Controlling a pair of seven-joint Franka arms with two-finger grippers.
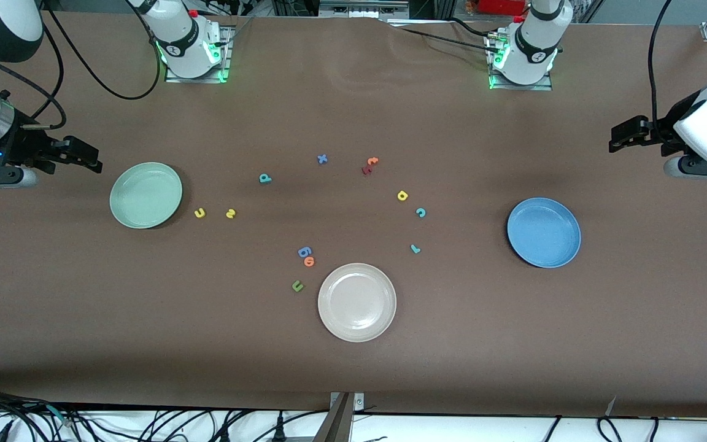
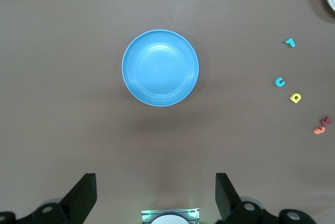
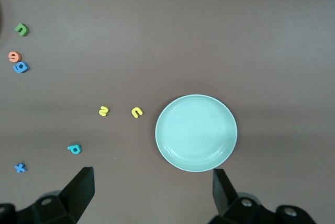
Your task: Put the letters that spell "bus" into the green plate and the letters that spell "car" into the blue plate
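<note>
Six target letters lie loose on the tabletop (image 1: 353, 380), both plates bare.
Teal "r" (image 1: 415, 248), "c" (image 1: 420, 212), yellow "a" (image 1: 402, 196) sit near the blue plate (image 1: 544, 232); yellow "u" (image 1: 200, 213), "s" (image 1: 230, 213), teal "b" (image 1: 265, 178) near the green plate (image 1: 145, 195). Left pincer (image 1: 618, 136) and right pincer (image 1: 89, 158) hover, fingers apart.

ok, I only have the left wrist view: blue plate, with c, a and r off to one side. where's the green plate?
Observer: The green plate sits toward the right arm's end of the table, with nothing in it.
Operator: bus letters?
Observer: The yellow u and yellow s lie beside that plate. The teal b is farther from the front camera, more toward the table's middle.
Operator: right arm?
Observer: The right gripper hangs above the table by the green plate with its jaws open and holds nothing. It mirrors the left gripper by the blue plate.
</note>
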